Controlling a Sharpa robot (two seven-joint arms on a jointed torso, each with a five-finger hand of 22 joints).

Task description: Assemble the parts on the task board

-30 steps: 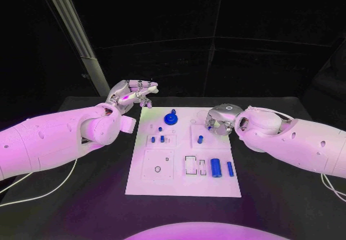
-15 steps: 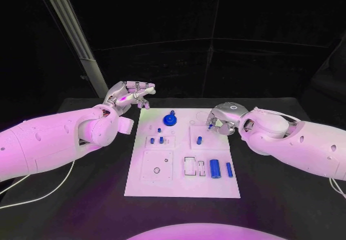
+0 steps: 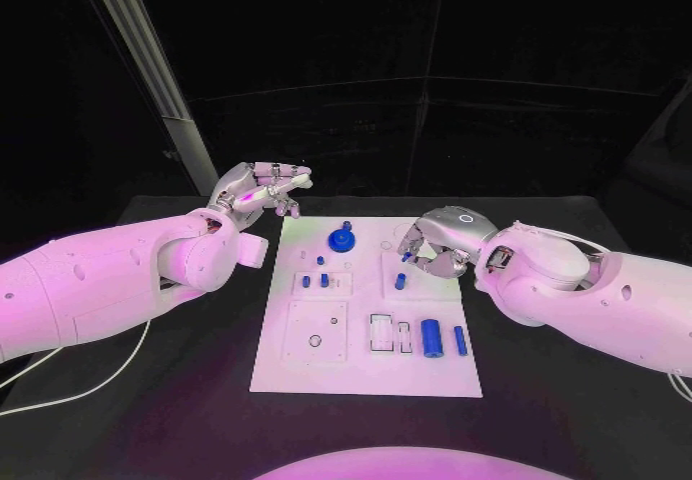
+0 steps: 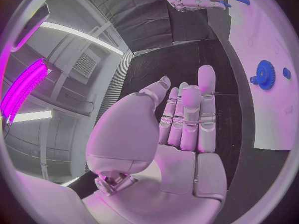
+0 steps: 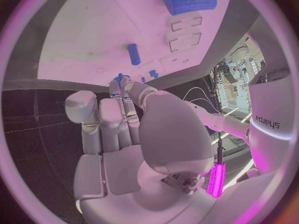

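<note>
Head view: the white rectangular task board (image 3: 368,350) lies in the middle of the black counter (image 3: 577,400). On it a blue toothed gear (image 3: 342,239) sits near the far edge, 2 short blue pegs (image 3: 315,281) stand in a small oblong block, and a thick blue cylinder (image 3: 430,332) and a thin blue pin (image 3: 460,339) lie loose beside empty rectangular slots. By my reading, assembly is at an early-to-middle stage: the gear and pegs look seated, the cylinder and pin are left. The right robot hand (image 3: 437,243) hangs over the board's far right part, pinching a small blue part (image 3: 407,256). The left robot hand (image 3: 264,188) is raised beside the board's far left corner, fingers curled, holding nothing.

Left wrist view: its fingers (image 4: 187,117) lie pressed together; the gear (image 4: 266,74) shows beyond.

Right wrist view: fingertips (image 5: 124,87) pinch the small blue part (image 5: 118,77). The arm reads "sharpa" (image 5: 272,123).
</note>
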